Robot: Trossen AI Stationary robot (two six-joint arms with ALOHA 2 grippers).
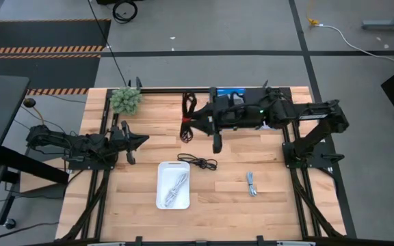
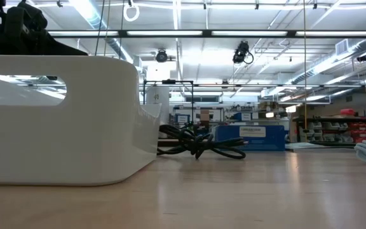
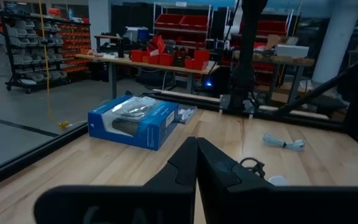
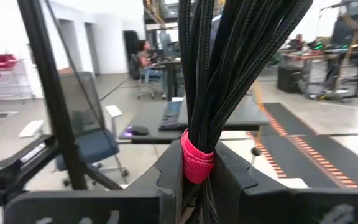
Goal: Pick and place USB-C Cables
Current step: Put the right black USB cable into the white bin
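Note:
The black cable with the red band (image 1: 186,117) is in my right gripper (image 1: 193,124), which is shut on it over the far middle of the table. In the right wrist view its strands (image 4: 229,68) fan away from my right gripper (image 4: 199,177). The white cable (image 1: 175,187) lies coiled in the white tray (image 1: 161,171). The black cable (image 1: 198,162) rests on the wood just beyond the tray, and the pale blue-grey cable (image 1: 252,184) lies to the tray's right. My left gripper (image 1: 142,141) is shut and holds nothing, at the table's left side. My right gripper pinches the bundled black cable between its two fingers at the red band (image 4: 197,163). The fingers (image 4: 166,168) come level from the table's right and lie across the bundle. The bundle is lifted clear, one end up and one down.
A blue retail box (image 1: 237,91) sits at the far edge under my right arm, and it shows in the low view (image 2: 250,136) behind the black cable (image 2: 199,144). A small green plant (image 1: 126,100) stands at the far left corner. Bare wood lies right of the pale cable.

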